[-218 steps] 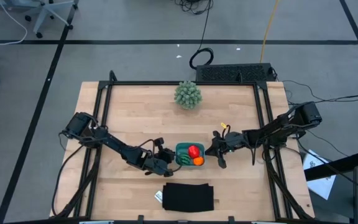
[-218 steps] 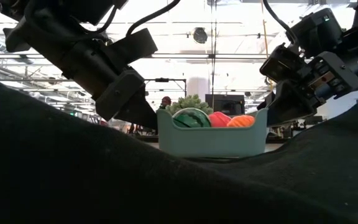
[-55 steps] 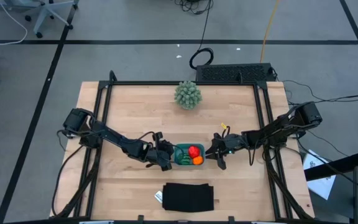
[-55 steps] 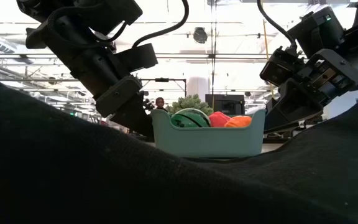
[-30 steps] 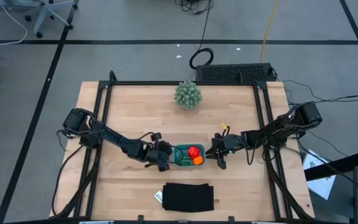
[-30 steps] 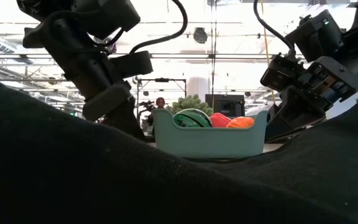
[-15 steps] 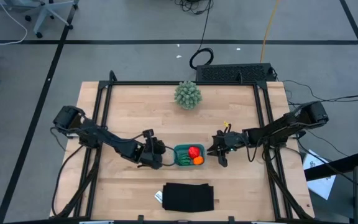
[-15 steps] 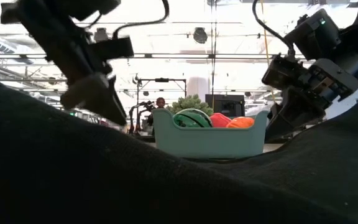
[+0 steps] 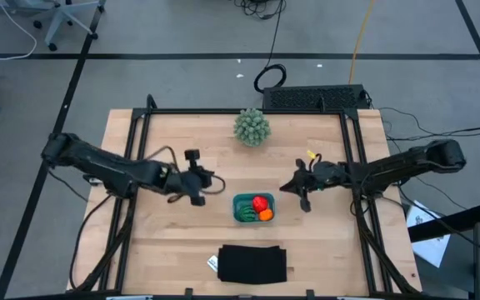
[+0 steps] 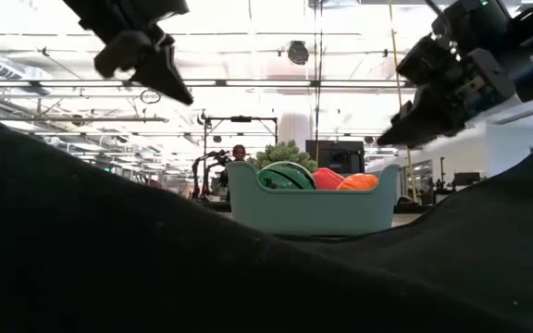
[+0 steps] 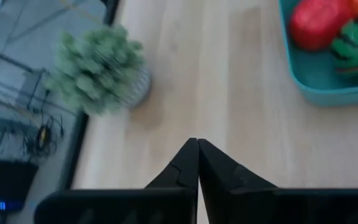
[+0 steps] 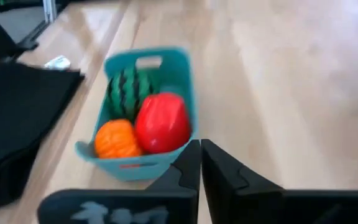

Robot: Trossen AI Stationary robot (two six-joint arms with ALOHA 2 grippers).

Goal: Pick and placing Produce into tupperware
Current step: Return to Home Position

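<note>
The teal tupperware [image 9: 254, 208] sits on the wooden table near its middle, and all three fruits lie in it: the red tomato [image 12: 161, 122], the orange ball [image 12: 117, 139] and the green striped melon [image 12: 128, 91]. My left gripper [image 9: 216, 184] hovers to the container's left and a little beyond it, fingers shut [image 11: 197, 147]. My right gripper [image 9: 282, 188] hovers off the container's right side, also shut [image 12: 200, 148]. In the low view both grippers [image 10: 176, 91] [image 10: 398, 132] are well above the container's rim [image 10: 313, 192].
A spiky pale-green plant [image 9: 252, 126] stands near the table's far edge. A flat black rectangle [image 9: 252, 263] lies at the near edge, with a small white tag [image 9: 212, 263] beside it. Bare wood lies to the left and right of the container.
Both grippers have risen from beside the tupperware and drawn away from it, the left toward the table's left and far side, the right toward the far side. The tupperware and the fruits have stayed where they were.
</note>
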